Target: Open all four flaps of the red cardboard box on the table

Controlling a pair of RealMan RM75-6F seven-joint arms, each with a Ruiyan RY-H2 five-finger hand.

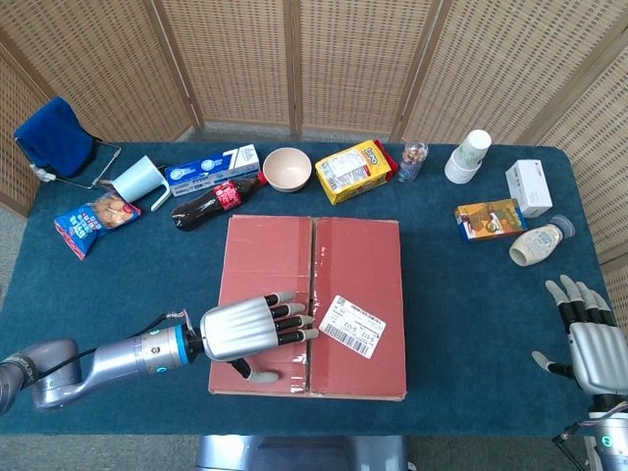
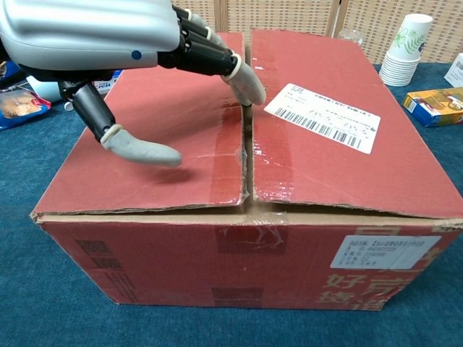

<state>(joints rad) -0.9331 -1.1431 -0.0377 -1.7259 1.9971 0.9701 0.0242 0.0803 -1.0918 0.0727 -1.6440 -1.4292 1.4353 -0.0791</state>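
Chest view: left hand (image 2: 108,36) fingertips (image 2: 246,83) touch box (image 2: 325,181) seam.

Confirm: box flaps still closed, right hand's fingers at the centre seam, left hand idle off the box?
Sides are swapped. In the head view the left hand has its fingers at the centre seam of the red box, flaps closed; the right hand idles off the box.

The box (image 1: 312,304) is red with a white label (image 1: 351,325) that has black stripes, and it sits on a dark blue-green table (image 1: 471,314). The left hand (image 1: 250,329) is silver with black fingers and grey tips. Far away stand a yellow box (image 1: 355,171), a blue cloth (image 1: 54,135) and a cream bowl (image 1: 287,169).
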